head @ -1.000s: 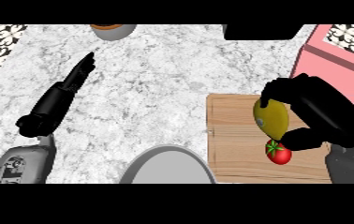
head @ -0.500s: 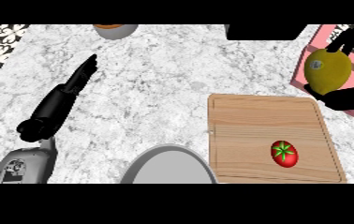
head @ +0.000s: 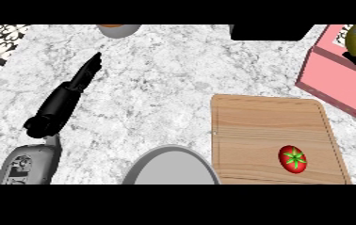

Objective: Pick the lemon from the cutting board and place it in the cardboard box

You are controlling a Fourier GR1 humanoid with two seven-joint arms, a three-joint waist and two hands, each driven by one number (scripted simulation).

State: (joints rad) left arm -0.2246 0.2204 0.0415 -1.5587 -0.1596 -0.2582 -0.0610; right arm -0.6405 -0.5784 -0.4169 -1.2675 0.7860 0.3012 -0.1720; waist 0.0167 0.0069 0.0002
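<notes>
You have the yellow-green lemon (head: pixel 350 39) at the right edge of the view, only a sliver showing, above the pink box (head: pixel 325 73) that sits at the counter's right edge. A bit of black shows just below the lemon; you cannot tell how the right hand's fingers stand. The rectangular wooden cutting board (head: pixel 268 125) lies near the white marble counter's (head: pixel 173 78) front right, with a red tomato (head: pixel 293 159) close to its front right corner. Your black left hand (head: pixel 73 87) rests over the counter's left part, fingers straight and pressed together, holding nothing. A grey round plate (head: pixel 170 167) sits at the front edge.
</notes>
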